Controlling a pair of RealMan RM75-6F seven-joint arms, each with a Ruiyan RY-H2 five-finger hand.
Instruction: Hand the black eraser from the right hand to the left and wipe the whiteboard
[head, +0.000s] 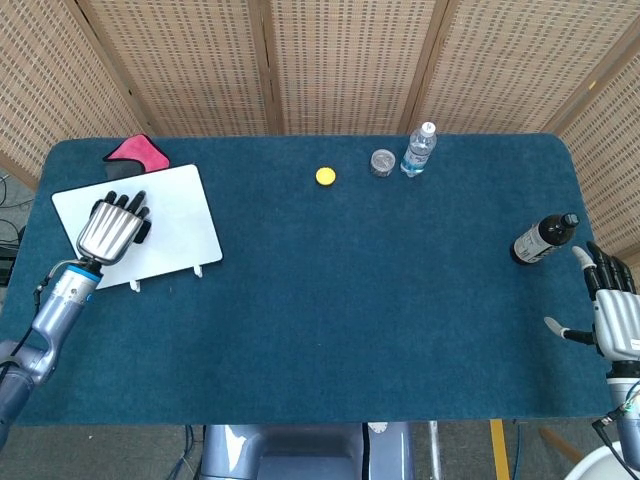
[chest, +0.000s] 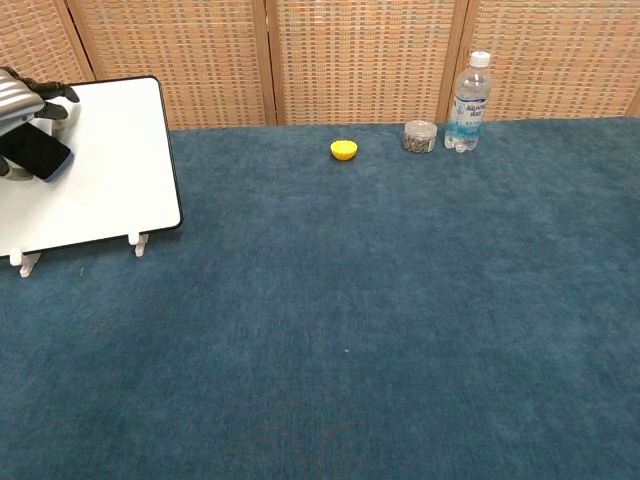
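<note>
The whiteboard (head: 170, 215) (chest: 110, 165) stands tilted on small white feet at the table's left. My left hand (head: 112, 226) (chest: 20, 100) lies over its left part and holds the black eraser (chest: 36, 151) against the board face. In the head view the eraser shows only as a dark edge (head: 143, 229) beside the hand. My right hand (head: 615, 305) hovers at the table's right edge, fingers spread, holding nothing; the chest view does not show it.
A pink and black cloth (head: 133, 155) lies behind the board. A yellow cap (head: 326, 176) (chest: 344, 150), a small jar (head: 382, 161) (chest: 420, 135) and a water bottle (head: 418, 148) (chest: 468, 100) stand at the back. A dark bottle (head: 542, 238) stands near my right hand.
</note>
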